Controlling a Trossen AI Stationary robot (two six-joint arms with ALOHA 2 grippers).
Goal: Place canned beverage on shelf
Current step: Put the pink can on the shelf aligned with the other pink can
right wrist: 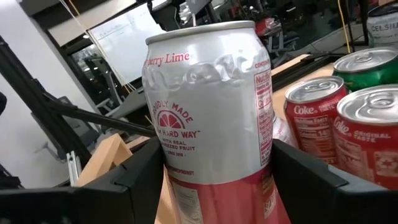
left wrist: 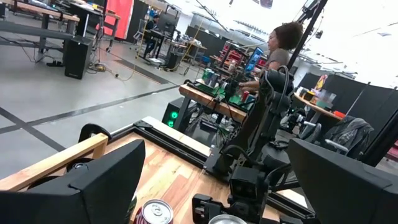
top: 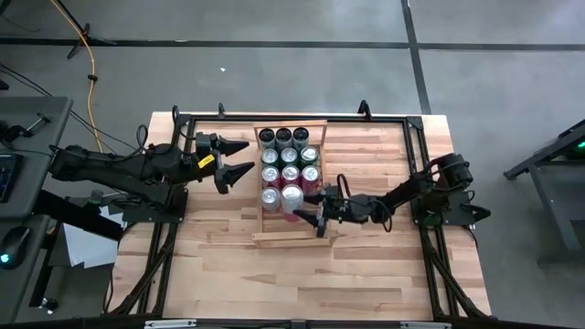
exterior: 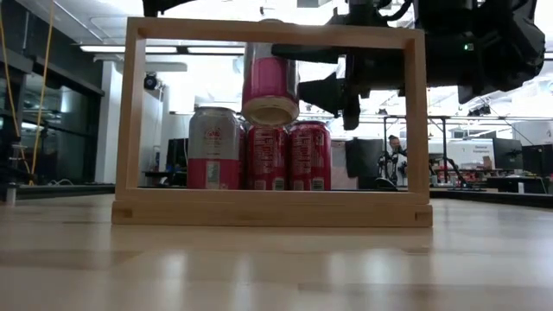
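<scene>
R gripper clamps the silver-pink Cranberry Lime can, lifted clear above the shelf at its near end, beside the Coke cans. L gripper hangs w/ jaws wide, beside shelf's left rail, holding nothing.

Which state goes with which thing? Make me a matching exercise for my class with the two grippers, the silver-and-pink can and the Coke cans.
Things:
1. left gripper
2. right gripper
3. silver-and-pink can
4. Coke cans

States:
A. standing in the shelf
B. open and empty, beside the shelf
C. lifted higher than the standing cans
D. shut on a can

Pairs: 1-B, 2-D, 3-C, 4-A
</scene>
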